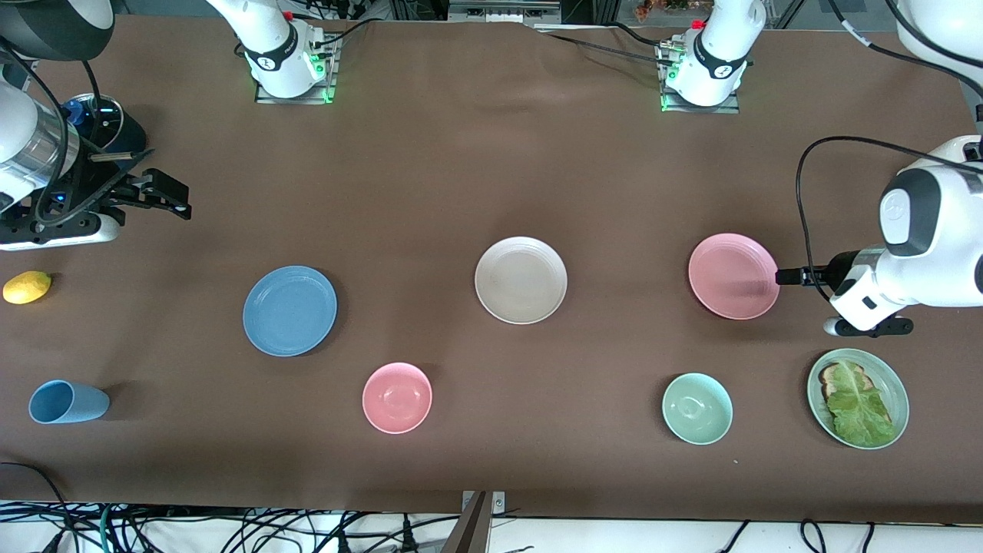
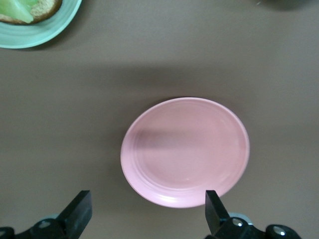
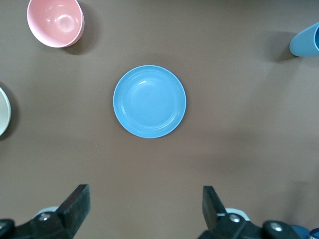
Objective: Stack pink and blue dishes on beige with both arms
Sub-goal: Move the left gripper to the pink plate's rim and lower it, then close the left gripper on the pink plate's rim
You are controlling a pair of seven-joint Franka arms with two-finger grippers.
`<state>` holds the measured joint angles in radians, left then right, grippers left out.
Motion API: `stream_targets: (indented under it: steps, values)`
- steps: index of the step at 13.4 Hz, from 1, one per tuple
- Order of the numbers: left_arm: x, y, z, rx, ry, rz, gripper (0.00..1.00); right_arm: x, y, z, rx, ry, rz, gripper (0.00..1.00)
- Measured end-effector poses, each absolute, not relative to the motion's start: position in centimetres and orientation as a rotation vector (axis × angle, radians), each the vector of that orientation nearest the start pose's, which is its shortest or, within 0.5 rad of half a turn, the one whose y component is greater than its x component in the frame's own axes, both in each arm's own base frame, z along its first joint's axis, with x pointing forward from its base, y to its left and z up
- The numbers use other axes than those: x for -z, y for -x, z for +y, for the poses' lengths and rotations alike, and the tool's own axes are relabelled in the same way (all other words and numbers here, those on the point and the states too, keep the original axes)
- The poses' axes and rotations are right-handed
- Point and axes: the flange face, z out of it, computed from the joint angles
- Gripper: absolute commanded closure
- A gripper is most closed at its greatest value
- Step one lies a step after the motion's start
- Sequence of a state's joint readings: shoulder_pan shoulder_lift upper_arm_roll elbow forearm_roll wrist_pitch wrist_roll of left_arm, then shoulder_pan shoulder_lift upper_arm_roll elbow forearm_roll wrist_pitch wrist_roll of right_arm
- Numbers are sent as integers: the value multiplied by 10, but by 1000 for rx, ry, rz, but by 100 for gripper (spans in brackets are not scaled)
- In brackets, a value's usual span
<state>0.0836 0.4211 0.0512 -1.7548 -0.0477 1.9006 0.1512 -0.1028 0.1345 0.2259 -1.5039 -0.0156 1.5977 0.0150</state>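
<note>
The beige plate (image 1: 521, 279) lies mid-table. The pink plate (image 1: 733, 276) (image 2: 184, 152) lies toward the left arm's end, and the blue plate (image 1: 289, 310) (image 3: 149, 102) toward the right arm's end. All three are flat on the cloth and apart. My left gripper (image 1: 805, 299) (image 2: 147, 209) hangs open high above the table beside the pink plate, with nothing held. My right gripper (image 1: 170, 196) (image 3: 144, 206) hovers open and empty over bare cloth near the right arm's end of the table, well away from the blue plate.
A pink bowl (image 1: 397, 397) and a green bowl (image 1: 697, 408) stand nearer the front camera. A pale green plate (image 1: 891, 376) with toast and lettuce sits by the left gripper. A light blue cup (image 1: 67, 402) lies on its side, and a lemon (image 1: 27, 287) lies near the right arm's end.
</note>
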Motion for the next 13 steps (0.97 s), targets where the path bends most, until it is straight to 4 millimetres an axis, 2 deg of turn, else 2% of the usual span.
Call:
stream_targets:
  steps: [2, 3, 5, 7, 9, 11, 13]
  values:
    - [-277, -600, 99, -371, 3184, 39, 0, -583, -592, 63, -60, 3125, -168, 0]
    - [-261, -591, 103, -340, 3185, 47, 0, -583, -592, 63, -60, 3125, -168, 0]
    - [-230, -572, 101, -282, 3181, 63, 0, -583, -592, 63, -60, 3125, -168, 0]
    - [-207, -554, 98, -282, 3179, 65, 0, -583, -592, 63, -60, 3125, -167, 0]
    - [-199, -545, 101, -301, 3181, 87, 14, -583, -592, 63, -60, 3125, -167, 0]
    - [-191, -538, 113, -325, 3187, 120, 51, -583, -592, 63, -60, 3124, -168, 0]
    - [-184, -534, 124, -338, 3211, 111, 76, -583, -592, 64, -60, 3124, -170, 0]
